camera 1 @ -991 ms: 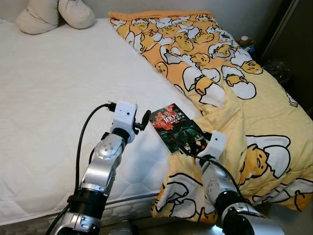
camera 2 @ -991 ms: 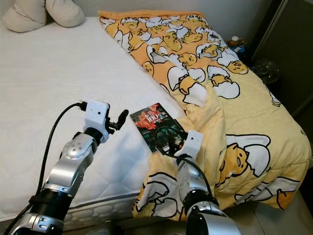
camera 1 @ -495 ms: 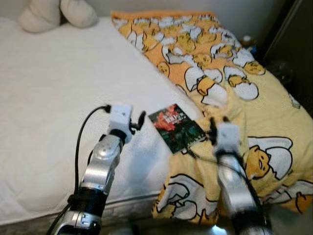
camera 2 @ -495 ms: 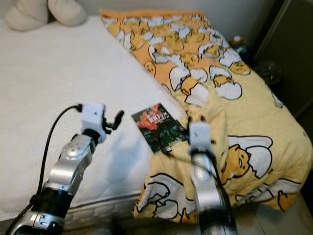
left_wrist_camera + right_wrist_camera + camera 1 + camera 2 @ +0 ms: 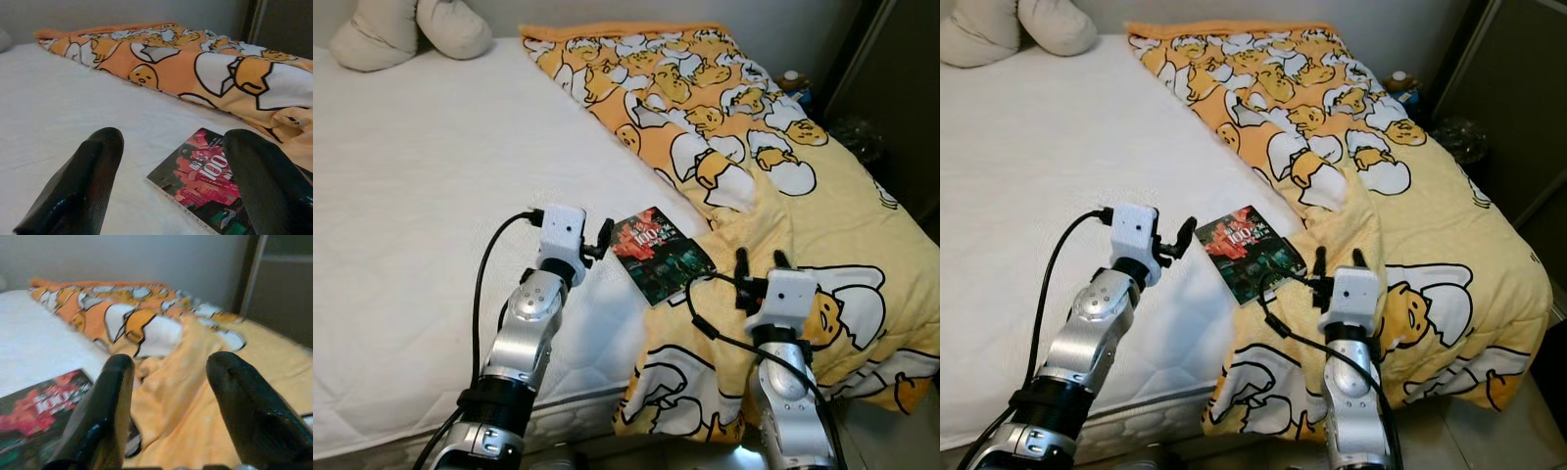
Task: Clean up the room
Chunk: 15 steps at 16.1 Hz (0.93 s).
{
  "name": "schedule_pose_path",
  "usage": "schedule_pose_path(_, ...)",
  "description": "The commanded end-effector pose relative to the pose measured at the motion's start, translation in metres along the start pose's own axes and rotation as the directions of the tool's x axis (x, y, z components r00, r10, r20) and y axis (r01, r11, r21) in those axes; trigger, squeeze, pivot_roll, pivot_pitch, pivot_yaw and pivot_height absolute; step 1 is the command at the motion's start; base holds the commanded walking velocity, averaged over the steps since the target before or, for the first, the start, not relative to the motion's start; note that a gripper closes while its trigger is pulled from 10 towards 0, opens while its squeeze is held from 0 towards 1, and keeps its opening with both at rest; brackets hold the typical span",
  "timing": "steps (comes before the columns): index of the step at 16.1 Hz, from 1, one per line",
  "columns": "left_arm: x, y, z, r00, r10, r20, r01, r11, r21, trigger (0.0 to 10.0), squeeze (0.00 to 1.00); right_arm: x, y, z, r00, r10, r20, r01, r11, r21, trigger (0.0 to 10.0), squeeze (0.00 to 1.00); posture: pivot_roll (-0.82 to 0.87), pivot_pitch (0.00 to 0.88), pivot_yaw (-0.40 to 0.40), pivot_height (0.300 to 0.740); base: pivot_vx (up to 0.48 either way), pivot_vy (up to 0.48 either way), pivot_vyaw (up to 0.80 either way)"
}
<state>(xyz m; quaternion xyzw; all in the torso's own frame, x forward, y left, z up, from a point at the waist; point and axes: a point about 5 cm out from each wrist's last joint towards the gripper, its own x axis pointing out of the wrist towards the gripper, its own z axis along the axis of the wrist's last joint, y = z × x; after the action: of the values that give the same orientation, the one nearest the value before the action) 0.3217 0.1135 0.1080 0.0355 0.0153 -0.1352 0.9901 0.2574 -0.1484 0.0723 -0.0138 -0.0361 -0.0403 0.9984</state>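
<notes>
Right gripper (image 5: pixel 756 262) pulled back off book (image 5: pixel 661 255), raised over blanket (image 5: pixel 822 211), jaws open; left gripper (image 5: pixel 603 238) beside book, open.

1. I see the blanket (image 5: pixel 773 147): yellow-orange, printed with white eggshells and yellow cartoon yolk figures outlined in black.
2. Book (image 5: pixel 661 254): dark cover, red and green artwork, white "100".
3. Bed (image 5: pixel 421 196) sheet: plain white, quilted.
4. Pillows (image 5: pixel 406 29): beige.
5. Both arms silver, white wrist housings, black fingers and cables.
</notes>
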Motion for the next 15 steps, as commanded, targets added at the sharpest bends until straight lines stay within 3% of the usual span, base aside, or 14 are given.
schedule_pose_path(1, 0.003, -0.002, 0.007, 0.999, -0.03, 0.028, 0.029, 0.999, 0.032, 10.0, 0.0, 0.001, 0.0, 0.001, 1.0, 0.017, -0.014, -0.016, 0.999, 0.037, 10.0, 1.0, 0.05, 0.0, 0.004, 0.74, 0.0, 0.0, 0.0)
schedule_pose_path(5, -0.005, 0.014, -0.001, 1.0, -0.018, 0.009, 0.016, 0.989, 0.144, 10.0, 0.0, 0.008, -0.003, -0.006, 0.997, 0.021, -0.078, -0.014, 0.995, 0.101, 10.0, 1.0, 0.07, 0.0, 0.003, 0.74, 0.0, 0.0, 0.0)
schedule_pose_path(8, -0.01, 0.015, -0.003, 1.0, -0.021, 0.008, 0.021, 0.997, 0.081, 10.0, 0.0, 0.015, -0.003, -0.001, 0.997, 0.03, -0.069, -0.022, 0.993, 0.118, 10.0, 1.0, 0.08, 0.0, 0.001, 0.74, 0.0, 0.0, 0.0)
schedule_pose_path(9, -0.012, 0.01, -0.001, 0.999, -0.043, 0.021, 0.043, 0.999, -0.023, 10.0, 0.0, 0.013, -0.005, 0.003, 0.999, 0.017, -0.047, -0.013, 0.996, 0.088, 10.0, 1.0, 0.08, 0.0, -0.003, 0.74, 0.0, 0.0, 0.0)
schedule_pose_path(11, -0.017, -0.003, 0.011, 0.989, -0.127, 0.077, 0.136, 0.981, -0.135, 10.0, 0.0, 0.011, -0.008, 0.014, 1.0, -0.004, 0.02, 0.003, 1.0, 0.019, 10.0, 1.0, 0.07, 0.0, -0.003, 0.74, 0.0, 0.0, 0.0)
schedule_pose_path(14, -0.021, -0.009, 0.021, 0.981, -0.151, 0.123, 0.164, 0.98, -0.109, 10.0, 0.0, 0.011, -0.01, 0.013, 1.0, -0.021, 0.011, 0.021, 1.0, -0.017, 10.0, 1.0, 0.07, 0.0, 0.002, 0.74, 0.0, 0.0, 0.0)
schedule_pose_path(15, -0.021, -0.008, 0.023, 0.982, -0.129, 0.138, 0.143, 0.984, -0.102, 10.0, 0.0, 0.012, -0.01, 0.011, 1.0, -0.029, 0.002, 0.029, 0.999, -0.015, 10.0, 0.0, 0.07, 0.0, 0.002, 0.74, 0.461, 0.0, 0.0)
